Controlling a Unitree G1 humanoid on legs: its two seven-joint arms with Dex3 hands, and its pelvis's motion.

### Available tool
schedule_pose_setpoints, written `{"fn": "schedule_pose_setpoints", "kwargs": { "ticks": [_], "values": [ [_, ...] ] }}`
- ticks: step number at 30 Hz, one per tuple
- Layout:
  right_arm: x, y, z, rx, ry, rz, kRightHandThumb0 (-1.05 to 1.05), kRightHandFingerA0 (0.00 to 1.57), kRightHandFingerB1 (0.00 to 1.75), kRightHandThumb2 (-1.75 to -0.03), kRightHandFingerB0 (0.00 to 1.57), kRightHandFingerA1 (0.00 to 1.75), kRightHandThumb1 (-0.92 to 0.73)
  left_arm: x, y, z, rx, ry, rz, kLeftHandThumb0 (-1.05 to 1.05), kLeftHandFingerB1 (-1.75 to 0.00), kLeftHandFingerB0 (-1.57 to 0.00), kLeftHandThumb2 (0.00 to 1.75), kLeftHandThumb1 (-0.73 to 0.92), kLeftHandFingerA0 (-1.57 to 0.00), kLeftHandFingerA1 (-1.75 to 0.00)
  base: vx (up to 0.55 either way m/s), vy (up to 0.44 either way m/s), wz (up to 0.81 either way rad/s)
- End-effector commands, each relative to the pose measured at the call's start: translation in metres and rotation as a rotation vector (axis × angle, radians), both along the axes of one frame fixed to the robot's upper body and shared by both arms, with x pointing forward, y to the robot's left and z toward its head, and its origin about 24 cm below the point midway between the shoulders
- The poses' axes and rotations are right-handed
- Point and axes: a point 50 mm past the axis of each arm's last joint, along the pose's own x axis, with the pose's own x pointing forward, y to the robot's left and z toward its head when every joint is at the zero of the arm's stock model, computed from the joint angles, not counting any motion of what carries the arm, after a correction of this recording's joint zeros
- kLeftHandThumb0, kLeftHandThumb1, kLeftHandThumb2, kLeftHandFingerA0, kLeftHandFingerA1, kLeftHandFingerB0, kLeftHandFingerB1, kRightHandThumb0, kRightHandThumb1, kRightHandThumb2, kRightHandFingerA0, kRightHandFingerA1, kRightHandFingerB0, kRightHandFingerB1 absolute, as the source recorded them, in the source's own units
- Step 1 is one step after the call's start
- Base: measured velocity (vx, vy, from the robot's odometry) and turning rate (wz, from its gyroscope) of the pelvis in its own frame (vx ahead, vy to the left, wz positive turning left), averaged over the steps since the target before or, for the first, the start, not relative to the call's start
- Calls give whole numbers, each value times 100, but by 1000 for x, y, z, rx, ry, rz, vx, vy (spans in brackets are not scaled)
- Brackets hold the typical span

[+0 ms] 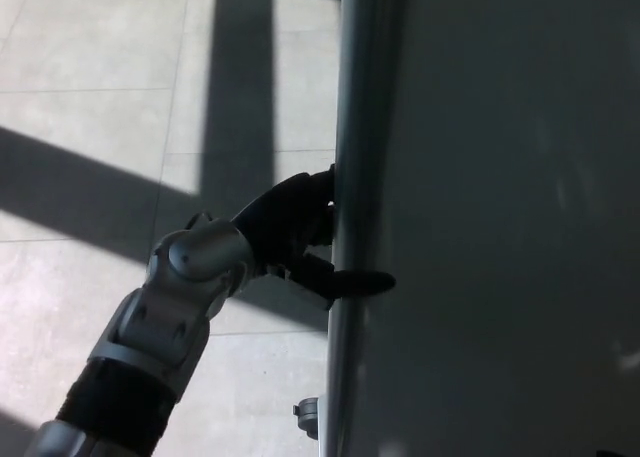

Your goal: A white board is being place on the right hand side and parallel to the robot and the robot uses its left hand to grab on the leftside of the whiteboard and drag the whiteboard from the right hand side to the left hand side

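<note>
The whiteboard [500,217] fills the right half of the head view, its grey face in shade and its metal left edge [350,127] running top to bottom. My left hand [290,227] is at that edge, about mid-height. Its thumb [362,280] lies across the front of the frame, while the other fingers pass behind the edge and are hidden. The hand is closed around the board's left side. My silver and black left forearm [165,327] comes in from the lower left. The right hand does not show.
Pale floor tiles [90,57] lie to the left of the board, crossed by dark shadow bands. A small grey fitting of the stand [307,414] sticks out at the foot of the board's left edge.
</note>
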Motion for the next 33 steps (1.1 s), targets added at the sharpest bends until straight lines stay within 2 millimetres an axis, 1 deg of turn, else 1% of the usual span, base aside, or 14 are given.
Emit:
{"fn": "schedule_pose_setpoints", "kwargs": {
  "ticks": [1,2,6,7,8,9,10,11,14,17,20,25,30,33],
  "values": [
    [-2,-2,0,-9,0,6,-41,95,35,-61,43,64,-69,0,-8,0,39,1,7,-54,-33,-9,67,43,-23,-43,0,0,0],
    [0,-1,1,-6,-2,7,-42,96,35,-61,43,64,-68,-2,-21,-1,41,-8,-6,-54,-34,-12,67,43,-28,-45,0,0,0],
    [5,-1,2,-8,-9,10,-42,96,35,-61,43,64,-68,-1,-22,1,30,-19,1,-54,-34,-12,67,43,-28,-45,0,0,0],
    [2,1,1,-3,-4,18,-45,97,35,-60,43,65,-68,-7,-29,-8,-52,-17,49,-35,-35,-44,58,57,-91,-51,0,0,0],
    [1,1,0,-4,-3,29,-44,97,35,-61,42,65,-70,-8,-32,-14,-93,-16,89,-36,-56,-57,85,55,-89,-67,0,0,0],
    [1,1,1,-4,-4,32,-43,96,35,-61,42,66,-70,-8,-33,-15,-98,-18,99,-26,-45,-72,61,66,-98,-54,0,0,0],
    [2,1,1,-2,-4,31,-43,96,35,-61,42,66,-70,-7,-32,-15,-102,-21,104,-26,-45,-72,61,66,-98,-54,0,0,0],
    [5,1,2,-4,-6,28,-44,96,35,-60,45,65,-69,-6,-31,-15,-98,-28,105,-16,-54,-88,62,73,-100,-62,0,0,0],
    [8,0,3,4,-10,23,-44,96,36,-60,47,67,-69,-3,-25,-15,-89,-32,121,-18,-55,-88,62,72,-100,-66,0,0,0],
    [2,0,0,6,7,23,-46,95,37,-61,50,65,-67,-7,-19,-23,-97,-9,159,-23,-57,-85,61,69,-97,-72,0,0,0],
    [2,1,-1,13,14,34,-44,96,39,-61,50,67,-69,-7,-13,-26,-165,44,203,-12,-63,-89,61,70,-93,-90,0,0,0],
    [1,4,-2,-10,29,51,-48,94,40,-62,52,65,-67,-9,-9,-30,-174,65,227,-12,-62,-84,60,69,-90,-98,0,0,0],
    [5,3,-1,-18,30,50,-46,97,41,-60,55,68,-69,-8,-5,-30,-165,50,245,-16,-62,-84,60,67,-90,-88,0,0,0],
    [-2,6,-5,-19,50,60,-46,97,41,-61,56,67,-69,-15,0,-36,-107,22,238,-19,-59,-83,60,67,-90,-86,0,0,0]
  ]
}}
